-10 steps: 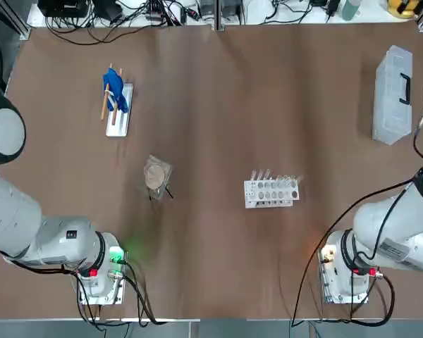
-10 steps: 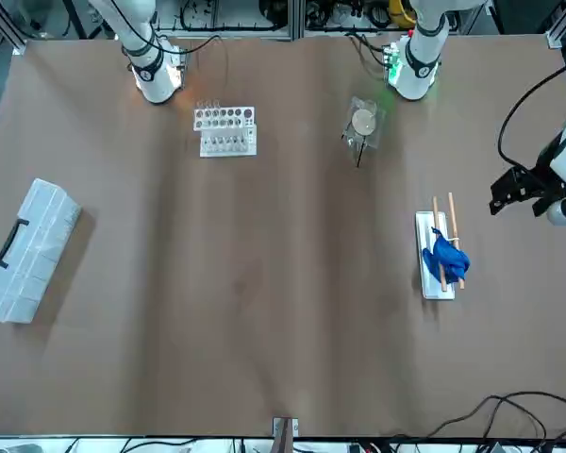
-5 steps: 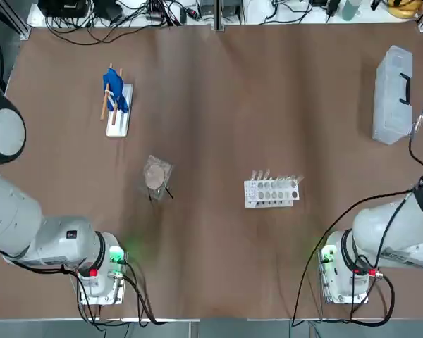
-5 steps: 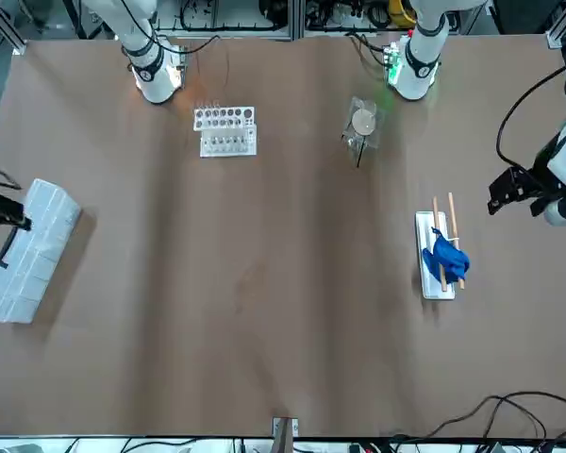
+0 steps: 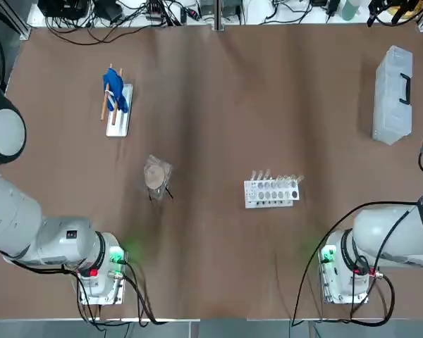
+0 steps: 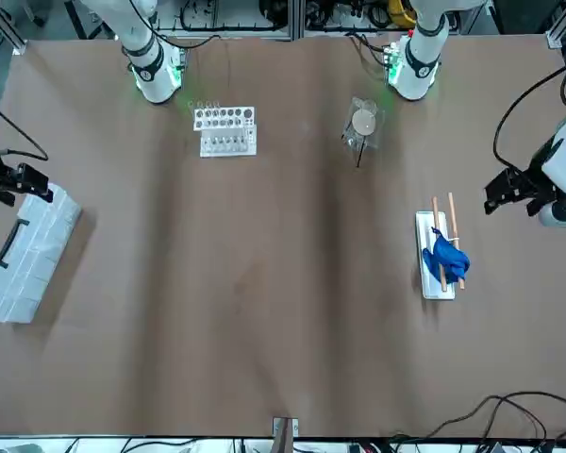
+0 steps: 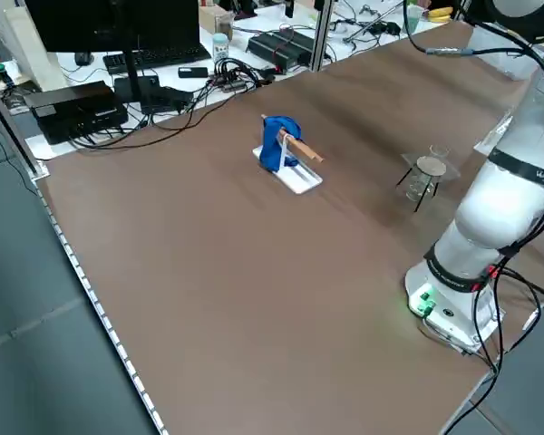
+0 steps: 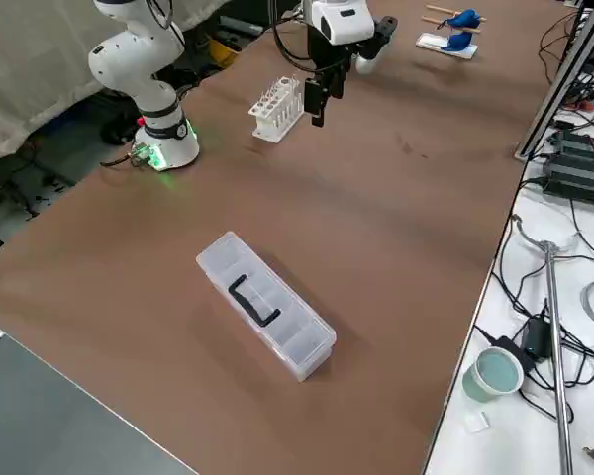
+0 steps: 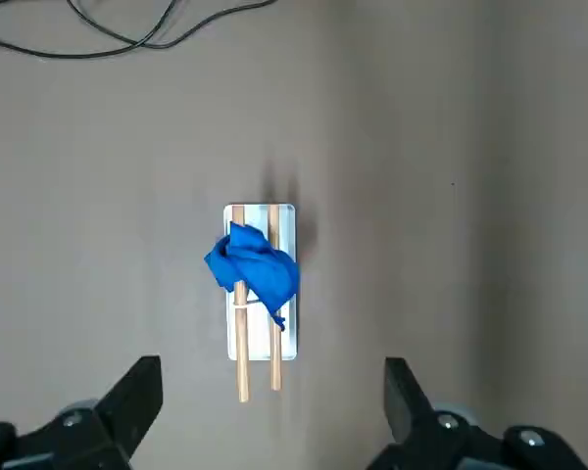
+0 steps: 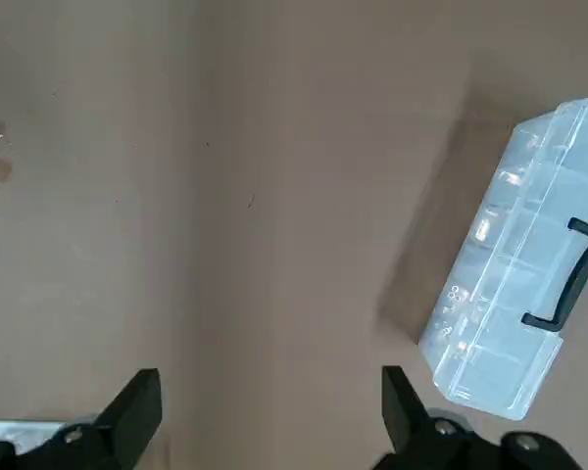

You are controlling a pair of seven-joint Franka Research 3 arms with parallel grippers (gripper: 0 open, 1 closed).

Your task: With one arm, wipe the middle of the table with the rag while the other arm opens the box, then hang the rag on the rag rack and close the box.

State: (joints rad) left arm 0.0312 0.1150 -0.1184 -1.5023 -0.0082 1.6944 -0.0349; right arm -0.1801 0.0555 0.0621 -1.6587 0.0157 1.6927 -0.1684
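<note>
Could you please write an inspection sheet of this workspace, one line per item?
Surface: brown table, bare in the middle.
Rag: blue rag draped on the rods of the rag rack.
Box: clear box lies shut, black handle up, untouched.
Clutter: white tube rack; wrapped tan round thing.
Left gripper: open, held above the rag, touching nothing.
Right gripper: open, above the table near the box, touching nothing.
Cables: each arm's cable runs from its base; more lie beyond the far edge.
Surroundings: electronics and a cup on a side bench; no person seen.
</note>
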